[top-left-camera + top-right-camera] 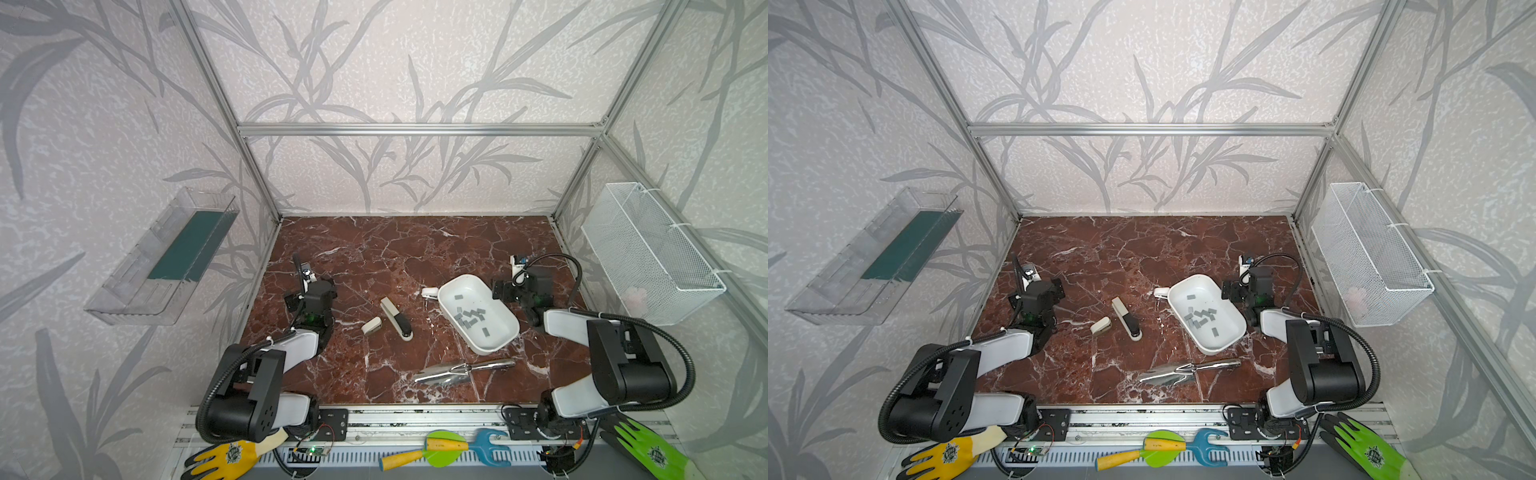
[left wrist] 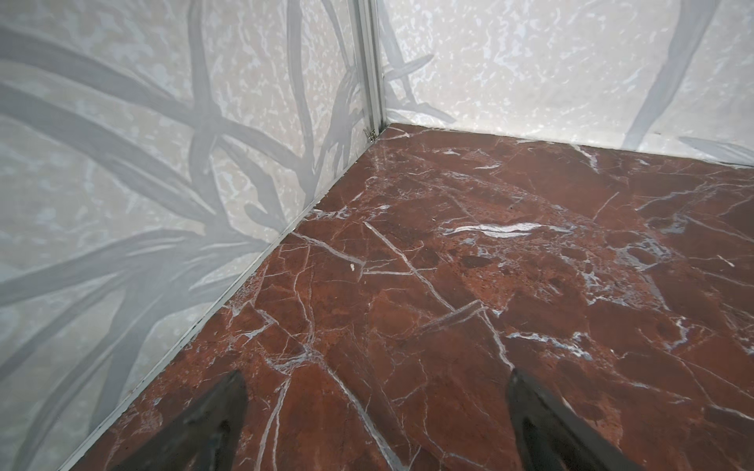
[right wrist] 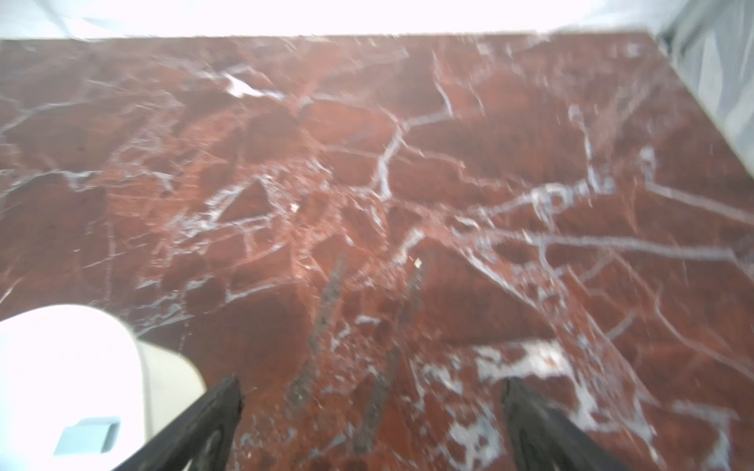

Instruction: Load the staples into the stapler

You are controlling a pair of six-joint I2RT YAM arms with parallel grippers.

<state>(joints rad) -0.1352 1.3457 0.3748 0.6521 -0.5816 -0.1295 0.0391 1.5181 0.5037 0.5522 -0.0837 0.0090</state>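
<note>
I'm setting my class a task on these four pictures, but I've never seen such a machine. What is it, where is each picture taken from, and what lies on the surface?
It is a robot with two jointed arms, each ending in a two-fingered end effector. The two wide pictures come from one camera pair overhead, so they nearly match. The two close-ups come from cameras on the wrists. They show the left end effector and the right end effector, both open and holding nothing. On the red marble-patterned tabletop lies a black-and-beige stapler, which looks opened out flat. There is also a white oval plastic dish holding small grey metal staple strips, and a shiny metal trowel-like tool lies nearer the arms' bases.
</note>
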